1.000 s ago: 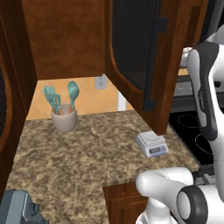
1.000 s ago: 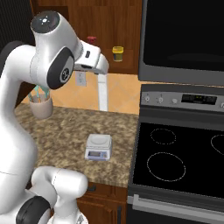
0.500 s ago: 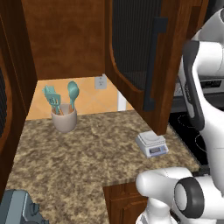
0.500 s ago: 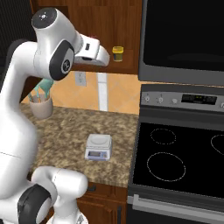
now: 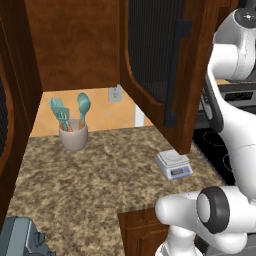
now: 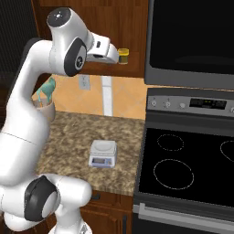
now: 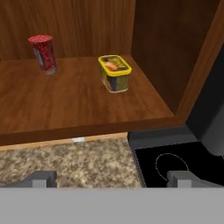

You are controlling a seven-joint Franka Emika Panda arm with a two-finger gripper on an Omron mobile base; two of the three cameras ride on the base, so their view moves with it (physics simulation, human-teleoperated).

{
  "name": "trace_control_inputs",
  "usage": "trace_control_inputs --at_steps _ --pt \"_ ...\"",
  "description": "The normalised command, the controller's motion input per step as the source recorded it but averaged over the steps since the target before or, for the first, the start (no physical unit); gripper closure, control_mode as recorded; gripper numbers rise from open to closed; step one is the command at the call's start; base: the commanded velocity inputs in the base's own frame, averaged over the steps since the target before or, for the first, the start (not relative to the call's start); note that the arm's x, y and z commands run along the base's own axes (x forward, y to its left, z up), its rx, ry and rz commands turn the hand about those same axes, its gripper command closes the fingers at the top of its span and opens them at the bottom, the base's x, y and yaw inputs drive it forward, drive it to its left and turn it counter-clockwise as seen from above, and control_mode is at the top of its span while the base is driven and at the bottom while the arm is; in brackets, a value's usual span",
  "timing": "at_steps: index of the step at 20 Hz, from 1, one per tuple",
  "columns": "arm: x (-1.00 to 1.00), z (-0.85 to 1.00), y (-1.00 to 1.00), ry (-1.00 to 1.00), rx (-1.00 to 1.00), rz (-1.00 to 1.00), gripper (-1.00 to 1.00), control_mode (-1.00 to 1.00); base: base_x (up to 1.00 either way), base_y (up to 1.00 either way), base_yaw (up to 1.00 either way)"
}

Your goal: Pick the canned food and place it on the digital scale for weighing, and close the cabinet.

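Note:
The canned food (image 7: 115,73), a small yellow tin with a darker top, stands on the wooden shelf inside the cabinet (image 7: 78,98), toward its right wall. It also appears as a yellow spot (image 6: 123,55) just beyond my hand. My gripper (image 7: 111,179) is open, in front of and above the shelf edge, with nothing between its fingertips (image 7: 42,178). The cabinet door (image 5: 160,65) with its dark ribbed panel and bar handle (image 5: 175,75) stands wide open. The digital scale (image 6: 103,153) sits bare on the granite counter near the stove, its front display (image 5: 179,172) facing out.
A red can (image 7: 43,54) stands at the shelf's back left. A beige holder with teal utensils (image 5: 73,132) is on the counter by the wall. A black stove (image 6: 187,164) adjoins the counter (image 5: 90,180) on the right, with a dark microwave (image 6: 192,36) above it.
My arm has moved the hand slightly up and forward, closer to the yellow tin. Scale and door have not moved.

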Motion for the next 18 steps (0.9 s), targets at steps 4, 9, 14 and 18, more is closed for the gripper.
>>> trace_control_inputs --at_steps 4,9,14,18 --pt "0.41 -0.03 -0.15 0.0 0.0 0.03 -1.0 -1.0 0.0 0.0 0.0" --pt "0.37 -0.12 -0.19 0.0 0.0 0.03 -1.0 -1.0 0.0 0.0 0.0" --pt "0.3 -0.17 -0.05 0.0 0.0 0.01 -1.0 -1.0 0.0 0.0 0.0" --pt "0.39 -0.16 0.0 0.0 0.0 0.0 -1.0 -1.0 0.0 0.0 0.0"
